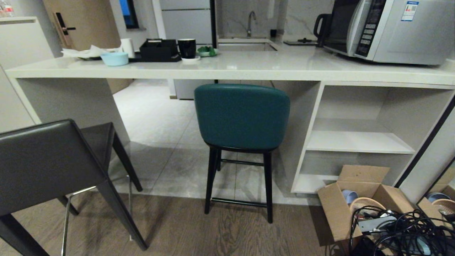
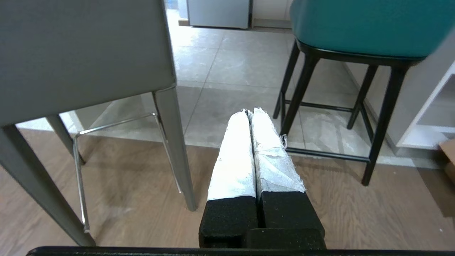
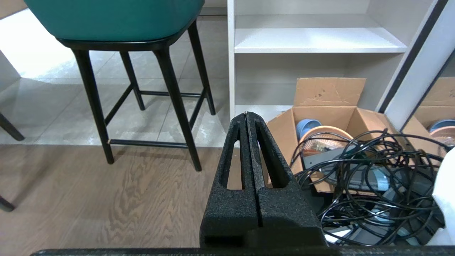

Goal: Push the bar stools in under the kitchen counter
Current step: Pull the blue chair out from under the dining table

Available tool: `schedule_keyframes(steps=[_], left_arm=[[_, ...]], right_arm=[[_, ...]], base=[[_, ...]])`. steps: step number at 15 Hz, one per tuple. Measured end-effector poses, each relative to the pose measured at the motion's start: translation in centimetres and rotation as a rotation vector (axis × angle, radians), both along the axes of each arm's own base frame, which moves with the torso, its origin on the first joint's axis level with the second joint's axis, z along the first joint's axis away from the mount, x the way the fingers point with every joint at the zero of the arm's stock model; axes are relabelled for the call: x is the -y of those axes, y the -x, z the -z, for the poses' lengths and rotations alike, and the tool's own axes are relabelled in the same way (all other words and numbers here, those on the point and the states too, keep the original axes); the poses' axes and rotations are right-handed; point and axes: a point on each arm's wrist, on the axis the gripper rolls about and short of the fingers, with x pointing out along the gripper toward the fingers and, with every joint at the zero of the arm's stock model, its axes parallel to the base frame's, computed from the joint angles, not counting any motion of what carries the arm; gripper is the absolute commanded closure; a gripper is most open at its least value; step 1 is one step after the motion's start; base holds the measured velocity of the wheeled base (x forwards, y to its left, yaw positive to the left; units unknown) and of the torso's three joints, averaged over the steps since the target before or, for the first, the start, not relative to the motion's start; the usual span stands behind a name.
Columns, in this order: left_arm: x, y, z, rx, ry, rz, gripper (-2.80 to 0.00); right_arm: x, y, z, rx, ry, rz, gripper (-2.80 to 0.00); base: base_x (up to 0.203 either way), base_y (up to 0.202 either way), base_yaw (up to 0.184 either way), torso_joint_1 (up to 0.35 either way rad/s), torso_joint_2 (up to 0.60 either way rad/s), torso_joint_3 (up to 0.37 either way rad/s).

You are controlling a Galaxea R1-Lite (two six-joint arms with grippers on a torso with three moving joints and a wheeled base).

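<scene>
A rounded teal bar stool [image 1: 241,115] on thin black legs stands in front of the kitchen counter [image 1: 227,67], its back just below the slab's front edge. A boxy dark grey bar stool [image 1: 49,163] stands further out at the near left, turned at an angle. Neither arm shows in the head view. My left gripper [image 2: 249,113], wrapped in white, is shut and empty, low over the wood floor between the grey stool [image 2: 81,53] and the teal stool [image 2: 369,26]. My right gripper [image 3: 246,115] is shut and empty, to the right of the teal stool [image 3: 113,17].
An open cardboard box [image 1: 359,202] with bowls and a tangle of black cables [image 1: 398,231] sits on the floor at the near right, before the white shelving [image 1: 359,142]. A microwave [image 1: 391,28], kettle, mug [image 1: 187,48], bowl and tray stand on the counter.
</scene>
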Motion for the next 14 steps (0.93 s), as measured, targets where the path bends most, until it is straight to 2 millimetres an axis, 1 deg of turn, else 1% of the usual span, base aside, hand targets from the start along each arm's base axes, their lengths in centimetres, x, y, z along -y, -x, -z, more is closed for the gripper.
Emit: schedule_keyframes(steps=[5, 6, 14], left_arm=[[0.0, 0.0, 0.0, 0.0, 0.001, 0.0, 0.0], [0.0, 0.0, 0.0, 0.0, 0.001, 0.0, 0.0], [0.0, 0.0, 0.0, 0.0, 0.001, 0.0, 0.0]], right_arm=[[0.0, 0.0, 0.0, 0.0, 0.0, 0.0, 0.0], [0.0, 0.0, 0.0, 0.0, 0.0, 0.0, 0.0], [0.0, 0.0, 0.0, 0.0, 0.0, 0.0, 0.0]], base=[[0.0, 0.0, 0.0, 0.0, 0.0, 0.0], [0.069, 0.0, 0.001, 0.002, 0.0, 0.004], [0.193, 0.0, 0.002, 0.004, 0.0, 0.002]])
